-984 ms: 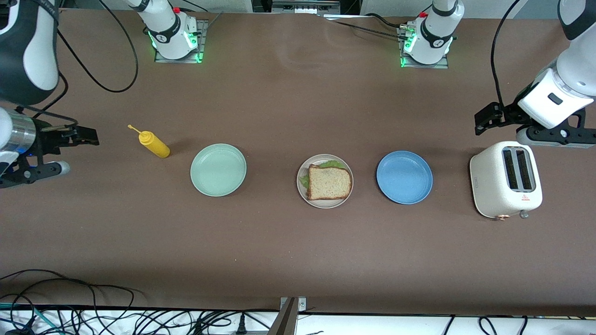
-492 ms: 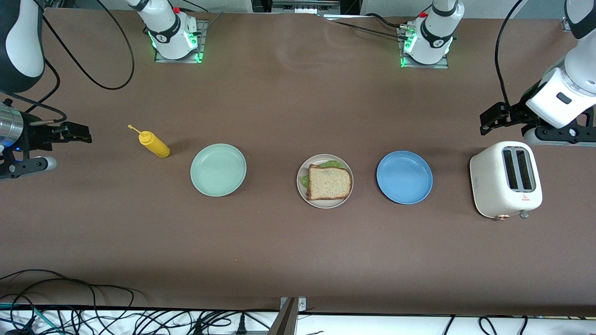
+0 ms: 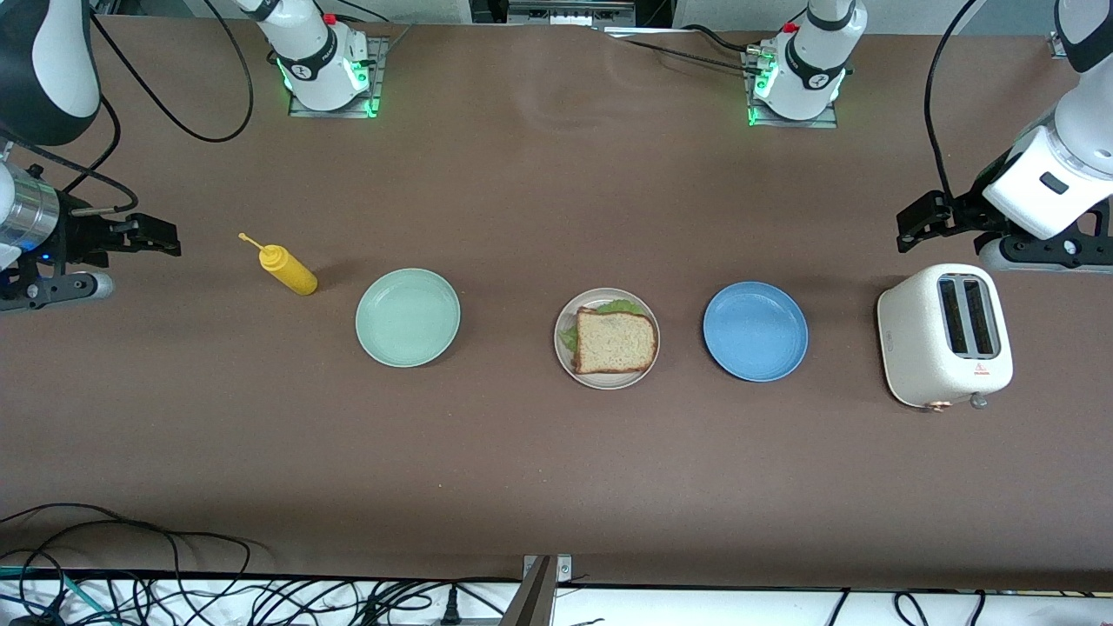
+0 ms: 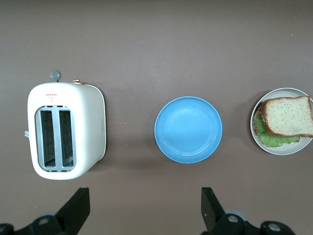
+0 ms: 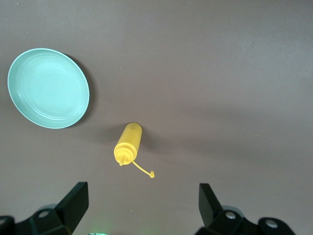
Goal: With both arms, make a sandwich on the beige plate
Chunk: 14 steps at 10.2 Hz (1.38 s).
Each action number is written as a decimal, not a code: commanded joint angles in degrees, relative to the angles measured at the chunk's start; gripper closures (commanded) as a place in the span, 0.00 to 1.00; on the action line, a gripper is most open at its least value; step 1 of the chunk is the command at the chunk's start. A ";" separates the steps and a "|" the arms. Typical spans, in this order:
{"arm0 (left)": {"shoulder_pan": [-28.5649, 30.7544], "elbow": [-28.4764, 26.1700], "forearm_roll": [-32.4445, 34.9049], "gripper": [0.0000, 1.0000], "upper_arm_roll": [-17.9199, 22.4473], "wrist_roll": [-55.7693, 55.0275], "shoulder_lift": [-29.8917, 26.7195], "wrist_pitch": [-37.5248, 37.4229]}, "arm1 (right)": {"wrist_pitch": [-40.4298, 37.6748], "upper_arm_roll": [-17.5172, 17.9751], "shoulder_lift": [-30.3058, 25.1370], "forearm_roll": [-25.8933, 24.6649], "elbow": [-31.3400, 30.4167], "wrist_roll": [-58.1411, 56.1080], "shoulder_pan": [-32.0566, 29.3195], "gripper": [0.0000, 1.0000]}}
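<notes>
The sandwich (image 3: 615, 341) lies on the beige plate (image 3: 609, 383) in the middle of the table: a tan bread slice on top, with green lettuce (image 3: 619, 306) sticking out from under it. It also shows in the left wrist view (image 4: 288, 116) on the plate (image 4: 281, 152). My left gripper (image 3: 909, 228) hangs open and empty over bare table by the toaster; its jaws (image 4: 145, 196) stand wide apart. My right gripper (image 3: 165, 239) hangs open and empty (image 5: 142, 193) over bare table at the right arm's end, beside the mustard bottle.
An empty blue plate (image 3: 755, 330) lies between the beige plate and a white toaster (image 3: 945, 335). An empty mint-green plate (image 3: 407, 316) and a lying yellow mustard bottle (image 3: 289, 270) are toward the right arm's end. Cables run along the table's near edge.
Both arms have hardly moved. The right hand has shifted most. The sandwich and plates have not moved.
</notes>
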 commanded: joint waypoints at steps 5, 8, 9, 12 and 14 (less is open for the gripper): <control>0.22 -1.36 0.57 0.00 -0.29 0.02 -1.32 0.49 | 2.75 8.91 -2.49 -4.53 -2.92 6.00 -6.47 0.00; 0.22 -1.36 0.57 0.00 -0.29 0.02 -1.32 0.49 | 2.49 8.90 -1.53 -3.38 -0.64 6.08 -6.20 0.00; 0.22 -1.36 0.57 0.00 -0.29 0.02 -1.32 0.49 | 2.49 8.90 -1.43 -3.38 -0.54 6.00 -6.20 0.00; 0.22 -1.36 0.57 0.00 -0.29 0.02 -1.32 0.49 | 2.75 8.82 -1.35 -3.38 -0.46 6.17 -6.64 0.00; 0.13 -1.36 0.57 0.00 -0.38 -0.07 -1.32 0.49 | 2.05 8.90 -1.00 -3.81 0.77 5.56 -6.29 0.00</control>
